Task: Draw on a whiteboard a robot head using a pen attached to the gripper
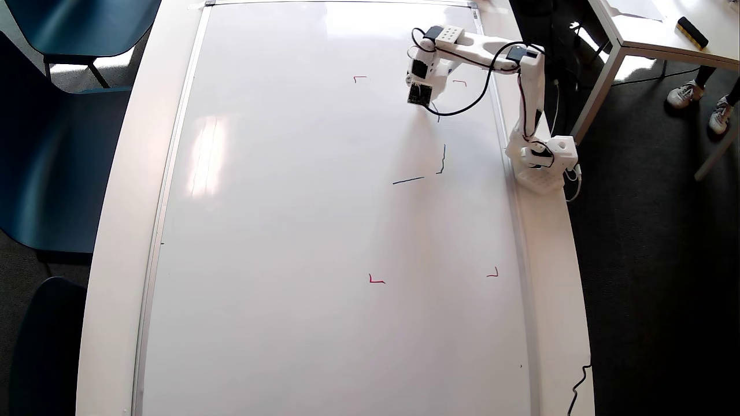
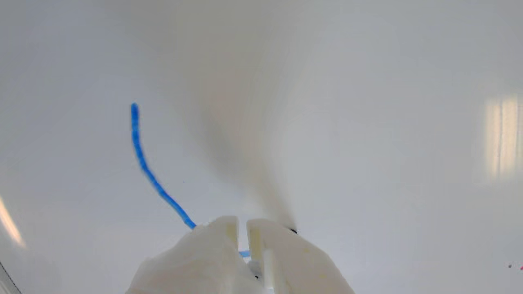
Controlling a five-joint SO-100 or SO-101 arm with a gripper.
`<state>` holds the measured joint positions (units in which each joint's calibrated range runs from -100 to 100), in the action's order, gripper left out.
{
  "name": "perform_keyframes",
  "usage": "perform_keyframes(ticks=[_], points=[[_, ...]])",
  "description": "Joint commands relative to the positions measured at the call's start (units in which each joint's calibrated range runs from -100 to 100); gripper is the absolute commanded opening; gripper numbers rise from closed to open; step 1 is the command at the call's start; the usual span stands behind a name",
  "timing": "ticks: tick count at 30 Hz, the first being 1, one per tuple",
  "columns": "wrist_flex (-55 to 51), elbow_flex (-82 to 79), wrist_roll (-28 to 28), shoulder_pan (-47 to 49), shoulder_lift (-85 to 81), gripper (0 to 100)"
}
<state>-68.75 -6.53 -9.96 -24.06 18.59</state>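
White plastic jaws of my gripper (image 2: 242, 228) sit closed or nearly so; whether they hold the pen I cannot tell. A blue stroke (image 2: 147, 167) runs from the jaws up and leftward across the board (image 2: 367, 122). Only the overhead view shows the rest: the gripper (image 1: 420, 95) near the board's far right corner, and the head (image 1: 442, 159), barely begun, lying nearer along the right edge.

In the wrist view I cannot tell whether the gripper (image 2: 242, 228), its base cut off below, holds the pen.
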Motion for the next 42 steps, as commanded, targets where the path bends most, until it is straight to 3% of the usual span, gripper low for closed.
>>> perform_keyframes(ticks=[1, 18, 42], points=[[0.2, 1.86, 0.52, 2.58, 3.33, 1], [0.2, 15.84, 3.1, 6.05, 12.06, 1], [-0.23, 15.38, 6.15, 19.67, 11.47, 1]])
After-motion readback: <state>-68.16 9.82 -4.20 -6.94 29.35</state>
